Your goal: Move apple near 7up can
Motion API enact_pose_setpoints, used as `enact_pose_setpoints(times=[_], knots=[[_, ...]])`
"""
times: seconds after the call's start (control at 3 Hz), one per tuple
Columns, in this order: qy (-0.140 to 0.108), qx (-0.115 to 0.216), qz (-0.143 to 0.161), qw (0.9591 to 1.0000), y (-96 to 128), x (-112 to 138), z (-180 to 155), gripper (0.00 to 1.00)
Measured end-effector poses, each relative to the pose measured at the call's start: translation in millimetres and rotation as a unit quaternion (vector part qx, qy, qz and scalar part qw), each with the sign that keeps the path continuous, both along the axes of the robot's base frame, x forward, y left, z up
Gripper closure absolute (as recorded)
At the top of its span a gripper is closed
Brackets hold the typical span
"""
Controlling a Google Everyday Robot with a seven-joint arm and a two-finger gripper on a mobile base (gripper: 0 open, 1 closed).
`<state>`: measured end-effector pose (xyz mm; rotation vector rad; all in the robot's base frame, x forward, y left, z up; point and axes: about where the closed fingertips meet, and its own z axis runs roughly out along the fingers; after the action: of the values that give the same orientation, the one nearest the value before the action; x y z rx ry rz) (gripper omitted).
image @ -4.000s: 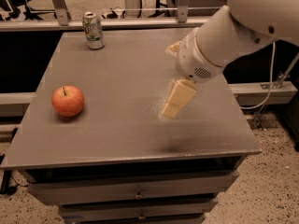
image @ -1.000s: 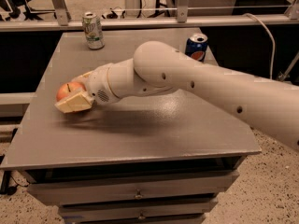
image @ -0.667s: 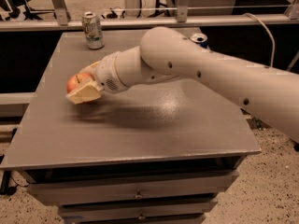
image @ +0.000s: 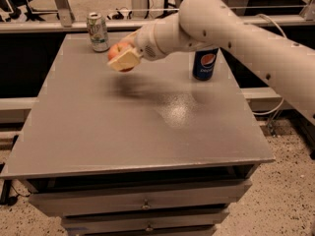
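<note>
Transport step, judged nearly done: the tool [image: 123,59], clamped on the apple [image: 116,50], holds it above the counter [image: 147,132] near the back-left corner, just beside the 7up can [image: 98,31]. The arm [image: 221,26] stretches in from the right edge (over a Pepsi can [image: 204,63]). Next, probably: lower gently, release, avoid knocking the can.

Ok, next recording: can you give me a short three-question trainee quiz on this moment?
1. True or false: the claw, over the table's far left part, holds the apple off the surface.
2. Which can is nearer the apple? A) 7up can B) Pepsi can
3. How many cans stand on the table?

Key: 1 true. 2 A. 3 two.
</note>
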<state>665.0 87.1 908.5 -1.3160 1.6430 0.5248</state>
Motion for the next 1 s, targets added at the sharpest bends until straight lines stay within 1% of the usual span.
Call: enact_pose_setpoints(times=[0.33,0.67,1.0], knots=[[-0.015,0.01,-0.042,0.999,-22,63,12,1.0],[-0.012,0.02,-0.073,0.997,-24,105,9,1.0],[-0.002,0.029,-0.086,0.9958,-5,123,-1,1.0]])
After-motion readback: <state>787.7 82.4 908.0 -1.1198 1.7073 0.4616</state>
